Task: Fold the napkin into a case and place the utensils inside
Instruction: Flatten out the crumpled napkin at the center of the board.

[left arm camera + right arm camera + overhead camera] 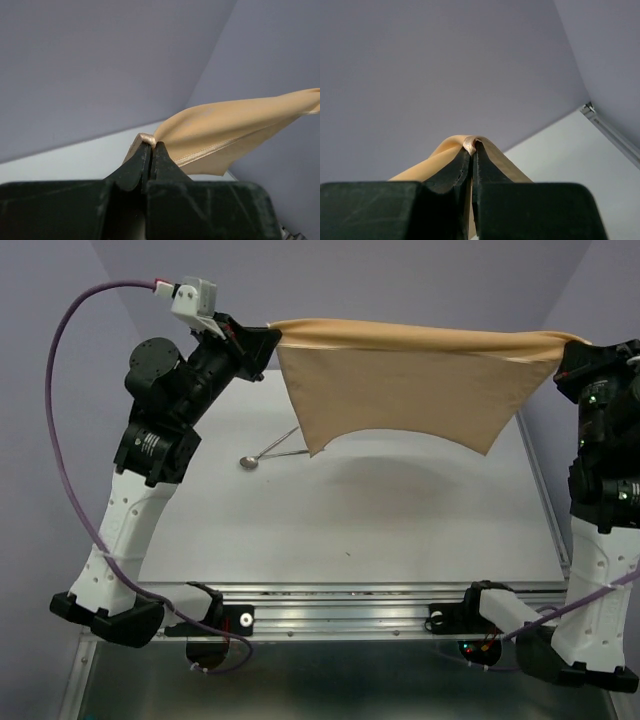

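The peach-orange napkin [410,380] hangs spread in the air above the far part of the table, stretched between both arms. My left gripper [272,338] is shut on its left top corner; the cloth [225,132] streams away to the right from the pinched fold at my left gripper's [151,145] tips. My right gripper [568,348] is shut on the right top corner, and cloth [437,157] bulges over my right gripper's [473,144] tips. The utensils [272,451] lie on the table below the napkin's left lower corner, a spoon bowl showing. No case is formed.
The white table [400,530] has a metal rail [350,605] along its near edge and a raised edge strip [540,490] on the right. Purple walls close in behind and at both sides. A purple cable [60,390] loops left of the left arm.
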